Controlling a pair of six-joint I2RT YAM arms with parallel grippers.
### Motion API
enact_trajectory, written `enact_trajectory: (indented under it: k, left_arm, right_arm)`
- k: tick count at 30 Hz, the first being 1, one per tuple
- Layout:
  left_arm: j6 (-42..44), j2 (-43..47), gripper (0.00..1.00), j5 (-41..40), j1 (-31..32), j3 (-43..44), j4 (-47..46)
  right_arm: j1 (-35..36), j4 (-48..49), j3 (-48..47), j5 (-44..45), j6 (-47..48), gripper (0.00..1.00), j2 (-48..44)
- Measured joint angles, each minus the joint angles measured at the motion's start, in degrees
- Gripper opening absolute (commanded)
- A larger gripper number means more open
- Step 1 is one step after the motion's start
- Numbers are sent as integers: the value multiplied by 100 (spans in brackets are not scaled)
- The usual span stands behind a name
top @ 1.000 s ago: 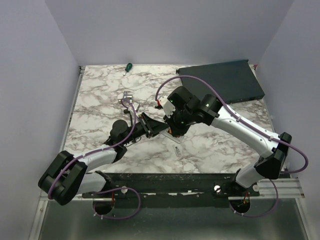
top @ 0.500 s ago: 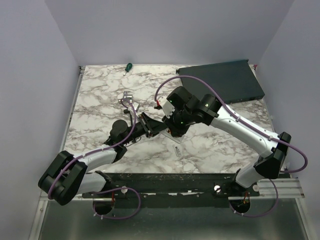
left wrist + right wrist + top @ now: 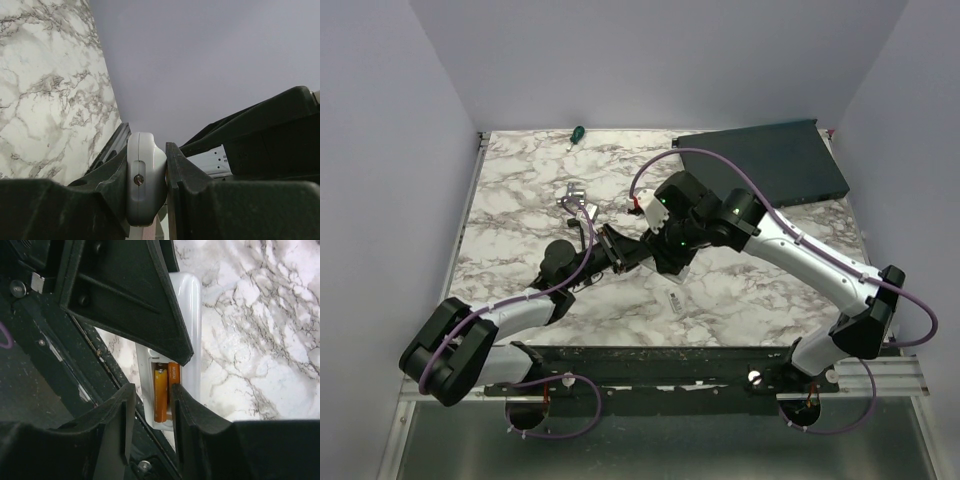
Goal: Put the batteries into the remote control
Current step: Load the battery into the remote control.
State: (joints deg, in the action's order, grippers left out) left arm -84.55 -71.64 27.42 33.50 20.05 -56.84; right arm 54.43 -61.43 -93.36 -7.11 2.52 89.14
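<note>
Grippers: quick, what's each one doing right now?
Left gripper: shut on the remote.
Right gripper: open, holding nothing, right by the batteries lying in the remote.

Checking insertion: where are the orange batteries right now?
Right wrist view: both slim orange cylindrical batteries lie side by side in the open compartment of the white rectangular remote control, just beyond the right claw.

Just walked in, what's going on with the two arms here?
The left hand is shut on the white remote control, its battery bay turned toward the right arm's camera. Two orange batteries lie side by side in the bay. The right hand hangs over them, open, holding nothing.
</note>
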Motion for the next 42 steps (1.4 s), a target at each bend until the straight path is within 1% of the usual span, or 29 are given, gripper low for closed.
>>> enact_trajectory:
  k: [4,6,8,9,11,13,16,17,19,20,22,23,26,32,42]
  left_arm:
    - [-48,-7,0,2,2,0,-118]
    - [-59,-7,0,11,2,0,-149]
    - [-63,-7,0,13,2,0,-177]
    - [-63,-7,0,13,2,0,-181]
    - [-74,-7,0,13,2,0,-179]
    - [-83,-4,0,13,2,0,-179]
    - [-83,4,0,17,2,2,-153]
    - [-81,20,0,17,2,2,-118]
    - [-79,57,0,17,2,2,-37]
    - [-79,72,0,20,2,2,-20]
    - [-79,118,0,17,2,2,11]
    - [-79,133,0,17,2,2,15]
    - [-79,175,0,17,2,2,46]
    - [-76,190,0,17,2,2,103]
    - [-76,199,0,17,2,7,219]
  right_arm:
    - [0,308,87,55,-63,47,-190]
    - [0,474,170,153,-107,47,-354]
    - [0,629,286,299,-164,46,-546]
    - [0,728,380,382,-210,42,-669]
    - [0,918,669,588,-291,37,-1001]
    - [0,1147,1093,737,-334,39,-1449]
    - [0,1495,1847,793,-411,40,-2227]
    - [0,1609,2076,791,-437,39,-2459]
    - [0,1851,2474,750,-466,28,-2857]
    - [0,1971,2638,684,-459,18,-3012]
    - [0,2170,2879,581,-444,2,-3244]
    - [0,2258,2955,564,-448,1,-3322]
    - [0,2492,3051,531,-492,1,-3403]
    - [0,2844,3158,461,-597,1,-3252]
    - [0,3010,3292,337,-721,1,-3099]
